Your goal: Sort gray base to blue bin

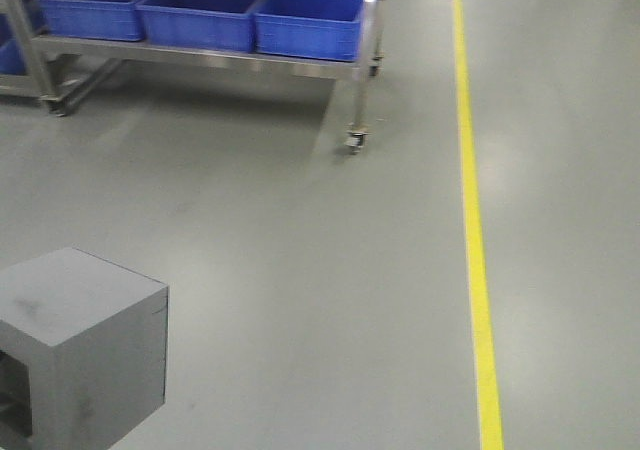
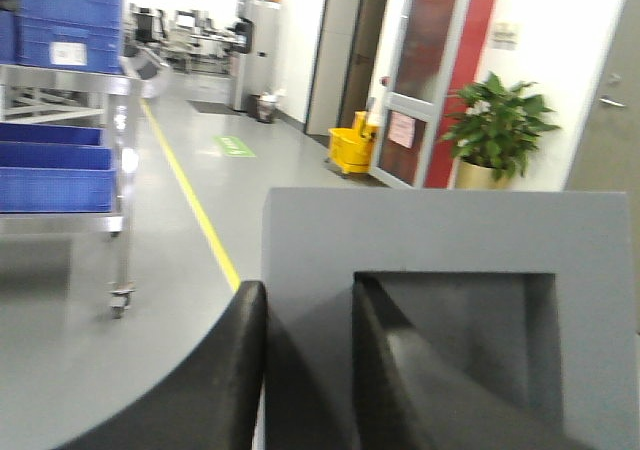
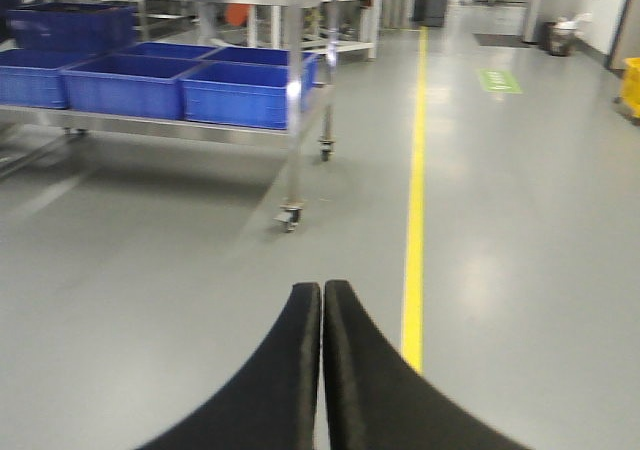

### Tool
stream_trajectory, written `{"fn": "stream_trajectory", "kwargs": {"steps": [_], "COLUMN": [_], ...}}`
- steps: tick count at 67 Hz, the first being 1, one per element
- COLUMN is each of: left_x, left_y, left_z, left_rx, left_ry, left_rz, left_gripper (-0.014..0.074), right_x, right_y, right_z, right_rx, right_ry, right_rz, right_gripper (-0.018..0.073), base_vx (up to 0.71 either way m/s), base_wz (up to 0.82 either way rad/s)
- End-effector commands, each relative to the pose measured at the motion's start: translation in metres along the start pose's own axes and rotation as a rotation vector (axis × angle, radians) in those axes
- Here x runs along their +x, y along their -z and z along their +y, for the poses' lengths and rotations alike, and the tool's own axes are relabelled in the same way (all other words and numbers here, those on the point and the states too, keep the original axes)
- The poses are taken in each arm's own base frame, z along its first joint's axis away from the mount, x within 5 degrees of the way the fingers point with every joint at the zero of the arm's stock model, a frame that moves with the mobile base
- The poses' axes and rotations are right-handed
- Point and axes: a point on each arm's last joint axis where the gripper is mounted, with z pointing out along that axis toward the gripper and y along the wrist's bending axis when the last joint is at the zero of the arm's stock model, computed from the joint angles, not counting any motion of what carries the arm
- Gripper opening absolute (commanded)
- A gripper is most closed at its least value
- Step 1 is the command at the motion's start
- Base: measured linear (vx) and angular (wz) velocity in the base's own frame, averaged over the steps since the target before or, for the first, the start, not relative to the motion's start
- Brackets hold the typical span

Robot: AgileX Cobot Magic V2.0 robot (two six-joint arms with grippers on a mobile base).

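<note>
Gripping from the left, the left pincer [image 2: 305, 365] has its two black curved fingers [image 2: 225, 375] closed over one wall of the matte gray cube-like block [image 2: 450, 232]: one finger lies against the outer side, the other sits inside the shallow square recess, pressed to the same wall. From the front view that gray block [image 1: 85, 335] hangs at the lower left, its recessed face turned left and its bottom cut off by the picture's edge, so I cannot tell whether it touches the smooth gray floor [image 1: 300, 270].

The right pincer [image 3: 322, 290] is empty, its black fingertips pressed flat together with no gap, pointing out over bare floor.

Well apart from the block, at the far side of the room, a row of glossy blue plastic bins [image 1: 200, 15] stands side by side on the low shelf of a steel wheeled trolley [image 1: 362, 70]. A painted yellow line [image 1: 470, 220] runs along the floor to the right of the trolley. Past the block, the left wrist view shows a yellow mop bucket [image 2: 352, 150] and a leafy potted plant [image 2: 500, 125] by a doorway.
</note>
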Motion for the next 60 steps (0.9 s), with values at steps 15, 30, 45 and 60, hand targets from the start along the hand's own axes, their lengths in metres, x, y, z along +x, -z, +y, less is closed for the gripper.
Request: {"fn": "stream_trajectory", "kwargs": {"steps": [15, 30, 45, 60], "left_x": [-0.0192, -0.0192, -0.0192, -0.0192], "left_y": [0.0015, 0.0015, 0.0015, 0.0015], "left_z": [-0.0059, -0.0059, -0.0059, -0.0059], "left_rx": [0.052, 0.052, 0.052, 0.052], "left_ry": [0.01, 0.01, 0.01, 0.01], "left_rz": [-0.126, -0.126, -0.126, -0.126], "left_gripper": [-0.0007, -0.0007, -0.0007, -0.0007], "right_x": [-0.006, -0.0061, -0.006, -0.0059], "right_y": [0.0005, 0.0005, 0.0004, 0.0004], "right_z": [0.0001, 0.0001, 0.0001, 0.0001], "right_rx": [0.0, 0.0, 0.0, 0.0], "right_ry": [0.021, 0.021, 0.021, 0.021], "right_rz": [-0.084, -0.084, -0.083, -0.082], "right_gripper": [-0.0005, -0.0005, -0.0005, -0.0005], "base_vx": [0.2, 0.27, 0.33, 0.37], "base_wz": [-0.42, -0.22, -0.18, -0.05]}}
